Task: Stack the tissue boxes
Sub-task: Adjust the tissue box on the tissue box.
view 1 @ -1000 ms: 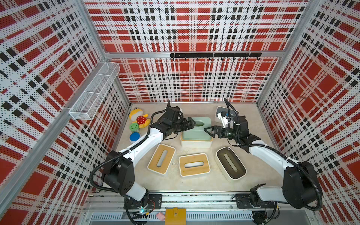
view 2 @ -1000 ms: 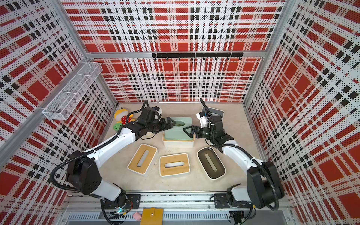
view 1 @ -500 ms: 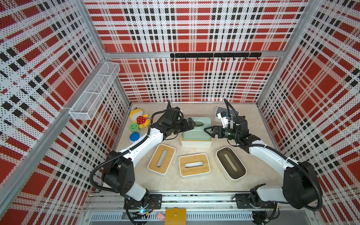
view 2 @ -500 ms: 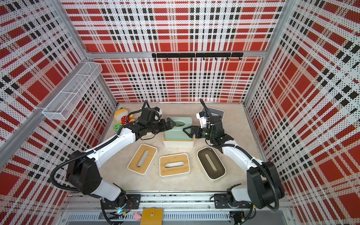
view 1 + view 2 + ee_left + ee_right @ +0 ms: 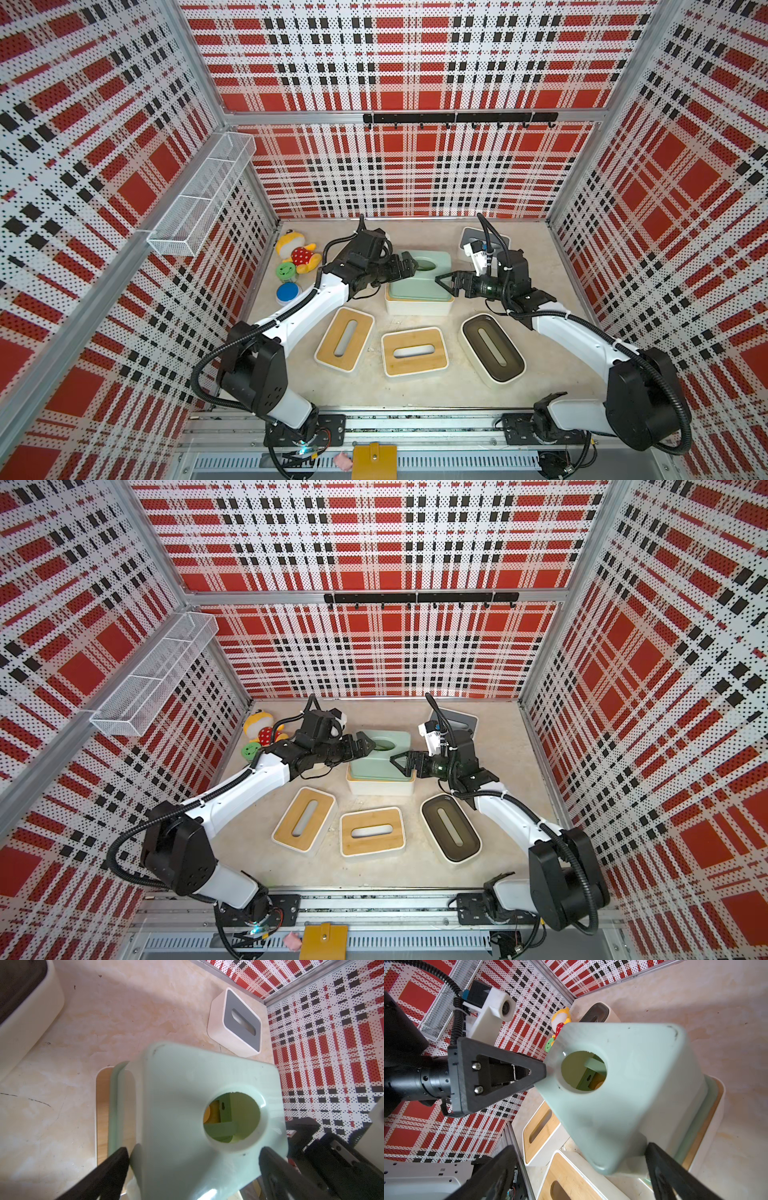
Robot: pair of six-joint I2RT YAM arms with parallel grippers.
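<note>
A mint-green tissue box [image 5: 419,278] [image 5: 380,758] rests on a white tan-lidded box [image 5: 417,307] in mid-table. My left gripper [image 5: 409,266] [image 5: 194,1150] is open, and its fingers straddle the mint box's left end. My right gripper [image 5: 442,284] [image 5: 579,1147] is open at the box's right end, with one finger well clear of it. Two tan-lidded boxes [image 5: 345,338] [image 5: 414,351] and an olive-lidded box [image 5: 492,348] lie in front. A grey-lidded box [image 5: 478,239] [image 5: 241,1020] stands at the back right. In the right wrist view, another dark-lidded box [image 5: 596,1012] shows behind the left arm.
A yellow-red plush toy [image 5: 297,253], a green disc [image 5: 286,271] and a blue disc [image 5: 287,292] lie by the left wall. A wire basket [image 5: 203,195] hangs on that wall. A black hook rail [image 5: 457,118] runs along the back wall.
</note>
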